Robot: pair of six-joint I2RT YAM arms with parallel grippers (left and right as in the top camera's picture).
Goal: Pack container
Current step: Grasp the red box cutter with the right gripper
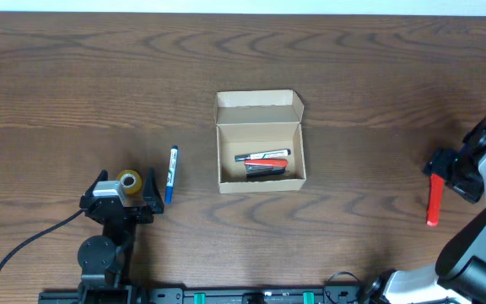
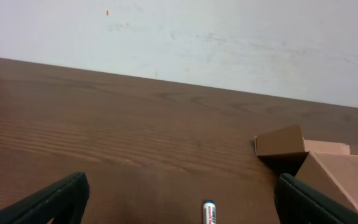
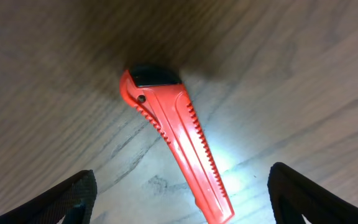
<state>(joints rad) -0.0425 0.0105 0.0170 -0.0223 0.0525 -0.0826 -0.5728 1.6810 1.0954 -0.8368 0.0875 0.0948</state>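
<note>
While the container (image 1: 258, 133) sits lid-open, right pincer (image 3: 179, 196) hovers released over the red cutter (image 3: 176, 134) (three o'clock), poised to grab.

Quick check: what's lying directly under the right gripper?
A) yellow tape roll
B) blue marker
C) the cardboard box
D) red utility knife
D: the right wrist view shows a red utility knife lying flat below the right gripper, jaws open on either side and not touching it. The blue marker lies left of the container, far from that arm.
</note>
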